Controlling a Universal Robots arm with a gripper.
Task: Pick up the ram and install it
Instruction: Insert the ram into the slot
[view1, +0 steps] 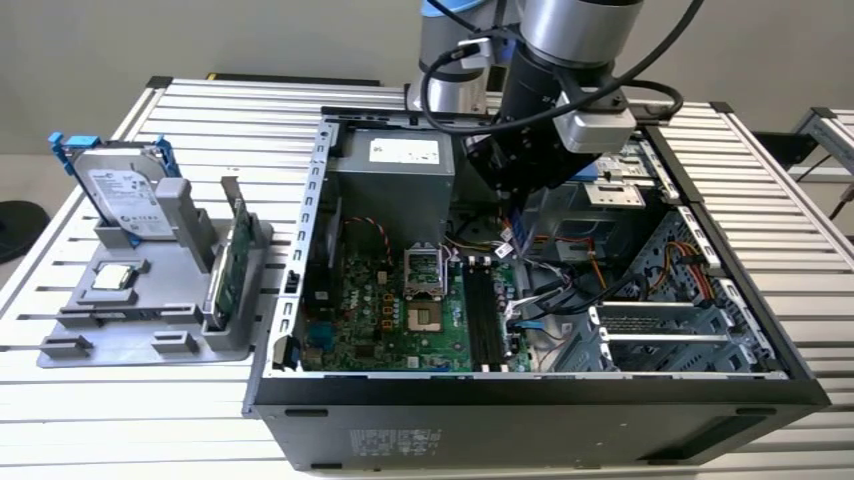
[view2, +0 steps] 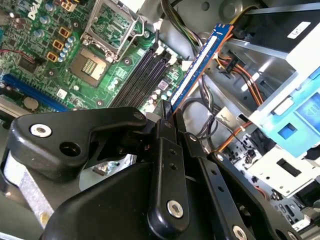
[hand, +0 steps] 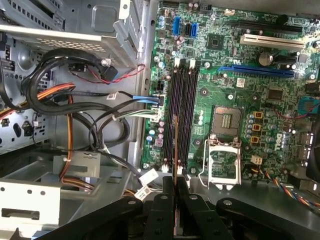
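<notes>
Fingers (view2: 169, 112) pinching the ram (view2: 200, 62) edge-on, above the motherboard's (hand: 225, 85) black slots (hand: 182, 110)

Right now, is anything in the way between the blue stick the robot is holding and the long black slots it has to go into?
Nothing visible blocks it. The gripper holds the ram above the empty black slots on the green board. The cables lie off to one side.

Slatted alu table (view1: 200, 100), grey wall (view1: 134, 40)
</notes>
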